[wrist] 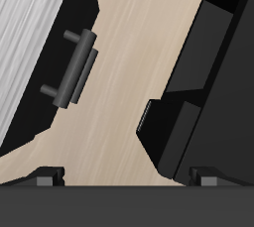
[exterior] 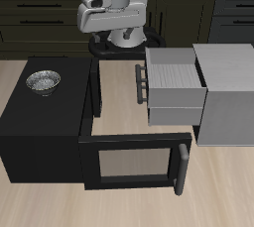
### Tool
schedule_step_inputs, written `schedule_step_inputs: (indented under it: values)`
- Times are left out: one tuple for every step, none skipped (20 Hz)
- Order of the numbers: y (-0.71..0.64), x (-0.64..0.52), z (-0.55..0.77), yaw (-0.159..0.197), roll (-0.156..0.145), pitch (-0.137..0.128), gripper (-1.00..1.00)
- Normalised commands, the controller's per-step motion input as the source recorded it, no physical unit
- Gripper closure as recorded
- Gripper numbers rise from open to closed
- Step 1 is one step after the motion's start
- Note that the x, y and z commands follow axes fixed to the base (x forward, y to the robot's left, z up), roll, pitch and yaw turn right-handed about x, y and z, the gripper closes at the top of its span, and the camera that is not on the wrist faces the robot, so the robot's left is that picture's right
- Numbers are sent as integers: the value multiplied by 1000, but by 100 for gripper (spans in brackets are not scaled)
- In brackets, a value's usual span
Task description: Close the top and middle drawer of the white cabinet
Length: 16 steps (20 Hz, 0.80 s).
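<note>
Cabinet: the plain light grey-white boxy cabinet (exterior: 230,92) stands on the pale wooden tabletop (exterior: 119,206), beside the big black box.
Drawers: the light-grey box-shaped drawers (exterior: 177,84) are pulled well out of the cabinet's front, toward the black box; from above only the upper one's ribbed top can be told clearly, so the one beneath is probably out equally far.
Handle: a dark metal bar handle (exterior: 140,77) sits on the drawer front; the wrist view shows the same bar (wrist: 75,65) on two short posts.
Pincer: the robot's pincer (wrist: 127,176) hangs above bare tabletop between the drawer front and the black box, its two dark fingertips (wrist: 44,178) spread wide apart, gripping nothing.
Black box: the black boxy appliance (exterior: 40,122) has its hinged windowed door (exterior: 134,162) swung open sideways, standing upright.
Bowl: a small metal bowl (exterior: 43,79) rests on top of the black box.
</note>
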Motion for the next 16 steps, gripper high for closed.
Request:
schedule_step_inputs:
  values:
    - [200, 95, -126, 289, 99, 40, -100]
    - [34, 28, -12, 0, 0, 0, -100]
    - [-113, 207, 158, 101, -90, -85, -100]
    - [0, 0, 0, 0, 0, 0, -100]
    - [120, 105, -37, 262, 35, -4, -100]
    - [-90, 110, 63, 69, -80, -74, -100]
    - [79, 98, -82, 128, 6, 24, -100]
    - [4, 90, -72, 189, -6, -14, -100]
    - [-130, 230, -45, 61, -125, -32, -100]
    - [88, 150, -142, 226, 28, -15, -100]
    - [-88, 236, -42, 167, -72, -35, -100]
    - [3, 230, -40, 108, -34, -14, -100]
    - [54, 174, -130, 215, 15, 22, -100]
    - [-47, 94, 33, 41, -60, 13, -100]
    - [46, -2, -67, 121, 13, -21, -100]
    - [34, 81, -122, 144, 24, 57, -100]
